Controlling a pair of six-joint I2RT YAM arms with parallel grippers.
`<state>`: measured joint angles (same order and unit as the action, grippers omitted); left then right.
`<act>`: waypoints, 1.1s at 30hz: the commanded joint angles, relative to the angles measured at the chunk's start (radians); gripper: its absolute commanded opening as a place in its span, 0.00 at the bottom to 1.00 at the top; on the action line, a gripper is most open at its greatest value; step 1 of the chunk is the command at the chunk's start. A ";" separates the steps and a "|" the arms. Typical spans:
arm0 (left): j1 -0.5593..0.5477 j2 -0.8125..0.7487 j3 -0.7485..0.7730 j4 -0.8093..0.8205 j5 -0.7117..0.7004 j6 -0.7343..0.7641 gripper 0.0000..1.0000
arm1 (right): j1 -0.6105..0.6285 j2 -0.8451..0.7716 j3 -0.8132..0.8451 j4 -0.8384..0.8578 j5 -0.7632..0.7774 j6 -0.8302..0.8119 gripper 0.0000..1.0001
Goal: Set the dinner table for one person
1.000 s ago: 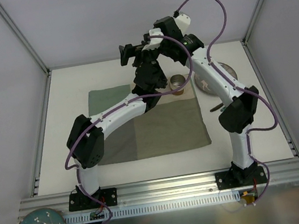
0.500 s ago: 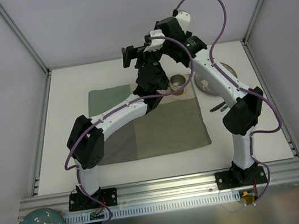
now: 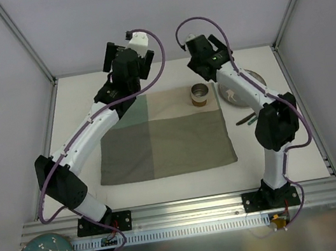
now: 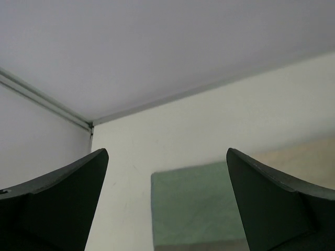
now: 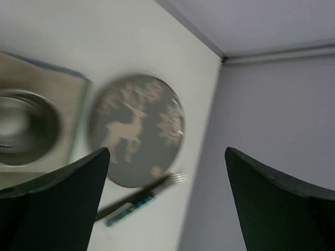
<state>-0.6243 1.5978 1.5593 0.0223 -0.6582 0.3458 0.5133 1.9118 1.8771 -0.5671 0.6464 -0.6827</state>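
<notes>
Tabletop: large matte-white rectangular dinner table [image 3: 184,184] edged with thin aluminium bars, lying beneath both grippers.
Left gripper [image 4: 167,209]: jaws spread wide and holding nothing; it hangs above the table's far-left part, facing the far-left corner.
Right gripper [image 5: 166,209]: jaws spread wide and empty, above the table's far-right part.
Mat: green-and-beige patchwork cloth mat [image 3: 164,139], flat at mid-table.
Cup: small round metal cup [image 3: 199,94], upright on the mat's far-right corner.
Plate: grey round plate with a deer pattern [image 5: 137,129], on bare tabletop just right of the mat.
Fork: teal-handled fork [image 5: 138,198], just beside the plate.
</notes>
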 commanded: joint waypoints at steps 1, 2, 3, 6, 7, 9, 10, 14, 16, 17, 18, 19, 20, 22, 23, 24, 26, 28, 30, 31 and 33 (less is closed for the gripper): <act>0.003 -0.036 0.019 -0.361 0.108 -0.035 0.99 | -0.111 0.001 -0.117 0.110 0.273 -0.401 0.97; 0.008 -0.044 -0.001 -0.366 0.089 -0.022 0.99 | -0.128 -0.017 -0.183 0.233 0.307 -0.473 0.97; 0.018 -0.047 -0.019 -0.366 0.068 -0.013 0.99 | -0.157 -0.073 -0.243 0.331 0.305 -0.591 0.97; 0.021 -0.070 -0.085 -0.372 0.002 0.048 0.99 | -0.197 -0.126 -0.401 0.678 0.312 -0.745 0.97; 0.020 -0.079 -0.114 -0.371 -0.015 0.071 0.99 | -0.206 -0.128 -0.426 0.755 0.312 -0.850 0.97; 0.028 -0.087 -0.134 -0.371 -0.064 0.139 0.99 | -0.232 -0.113 -0.447 0.953 0.308 -0.937 0.97; 0.037 -0.091 -0.146 -0.372 -0.069 0.157 0.99 | -0.242 -0.102 -0.434 0.984 0.303 -0.966 0.97; 0.054 -0.128 -0.104 -0.372 -0.035 0.135 0.99 | -0.298 -0.059 -0.302 1.044 0.334 -0.980 0.97; 0.080 -0.140 -0.064 -0.371 0.005 0.095 0.99 | -0.328 -0.072 -0.276 1.178 0.334 -0.983 0.97; 0.118 -0.145 -0.052 -0.371 0.041 0.102 0.99 | -0.337 -0.106 -0.271 1.282 0.329 -0.986 0.97; 0.141 -0.148 -0.047 -0.372 0.146 0.140 0.99 | -0.360 -0.126 -0.269 1.317 0.317 -0.991 0.97; 0.161 -0.154 -0.044 -0.369 0.144 0.160 0.98 | -0.374 -0.149 -0.272 1.331 0.315 -0.974 0.97; 0.194 -0.138 -0.025 -0.371 0.126 0.151 0.99 | -0.386 -0.193 -0.279 1.328 0.317 -0.965 0.98; 0.221 -0.124 0.023 -0.439 0.123 0.141 0.99 | -0.412 -0.239 -0.330 1.305 0.338 -0.953 0.97; 0.239 -0.130 0.033 -0.464 0.140 0.101 0.99 | -0.417 -0.302 -0.370 1.303 0.340 -0.939 0.97; 0.270 -0.140 0.036 -0.481 0.146 0.069 0.98 | -0.426 -0.345 -0.424 1.303 0.328 -0.908 0.97; 0.313 -0.209 0.006 -0.487 0.242 -0.019 0.98 | -0.453 -0.405 -0.507 1.173 0.285 -0.787 0.97; 0.345 -0.255 -0.025 -0.487 0.270 -0.069 0.97 | -0.536 -0.427 -0.404 0.593 0.262 -0.335 0.97; 0.348 -0.257 -0.024 -0.504 0.278 -0.073 0.97 | -0.722 -0.418 -0.097 0.115 0.013 0.099 0.97; 0.353 -0.257 -0.022 -0.512 0.269 -0.082 0.98 | -0.796 -0.380 -0.016 -0.022 -0.338 0.252 0.96; 0.359 -0.266 -0.027 -0.531 0.310 -0.105 0.99 | -0.905 -0.353 0.039 -0.155 -0.567 0.443 0.94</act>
<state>-0.2699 1.3605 1.5356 -0.4694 -0.4305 0.3134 -0.2363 1.5558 1.7969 -0.2039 0.5438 -0.8124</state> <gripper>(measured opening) 0.985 0.948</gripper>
